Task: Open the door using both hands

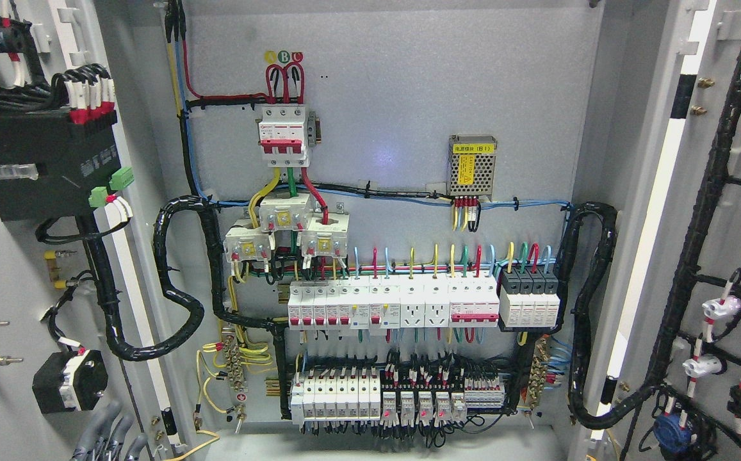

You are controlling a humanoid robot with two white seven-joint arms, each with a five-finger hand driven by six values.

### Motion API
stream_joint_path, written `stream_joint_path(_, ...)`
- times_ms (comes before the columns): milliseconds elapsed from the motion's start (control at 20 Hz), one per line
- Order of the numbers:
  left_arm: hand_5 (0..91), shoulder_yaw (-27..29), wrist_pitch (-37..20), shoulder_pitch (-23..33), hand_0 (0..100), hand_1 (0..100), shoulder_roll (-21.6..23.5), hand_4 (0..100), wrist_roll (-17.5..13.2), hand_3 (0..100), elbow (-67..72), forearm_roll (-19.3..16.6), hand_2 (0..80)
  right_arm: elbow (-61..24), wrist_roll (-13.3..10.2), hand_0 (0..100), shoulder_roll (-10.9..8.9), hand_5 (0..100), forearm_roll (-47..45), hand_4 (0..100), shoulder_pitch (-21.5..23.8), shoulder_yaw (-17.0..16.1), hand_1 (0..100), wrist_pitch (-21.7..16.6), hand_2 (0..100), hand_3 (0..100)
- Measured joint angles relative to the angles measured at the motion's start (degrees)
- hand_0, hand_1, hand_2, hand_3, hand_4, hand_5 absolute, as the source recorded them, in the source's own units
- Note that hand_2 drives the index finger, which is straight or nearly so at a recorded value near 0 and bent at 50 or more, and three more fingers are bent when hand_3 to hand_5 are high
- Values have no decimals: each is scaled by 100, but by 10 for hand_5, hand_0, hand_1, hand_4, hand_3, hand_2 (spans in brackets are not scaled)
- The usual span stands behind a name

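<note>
The grey cabinet stands with both doors swung wide. The left door (18,269) shows its inner face at the picture's left, with a black module and wiring mounted on it. The right door (729,256) shows its inner face at the right, with black cable looms and white and blue fittings. At the bottom left corner, several grey fingers (111,429) of my left hand rise beside the left door's lower edge, spread and holding nothing. My right hand is out of view.
Inside, the back panel (408,96) carries a red-and-white main breaker (284,136), a small metal power supply (472,165), two rows of breakers (402,306) and coloured wires. Thick black cable loops (178,282) hang at both hinge sides.
</note>
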Motion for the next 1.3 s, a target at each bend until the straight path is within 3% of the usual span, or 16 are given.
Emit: stream_joint_path(1303, 0, 1306, 31, 121, 0, 0, 591, 0, 15, 0, 310, 1184, 0, 295, 19, 192, 28, 0, -92, 0, 9, -267, 0, 28, 0, 0)
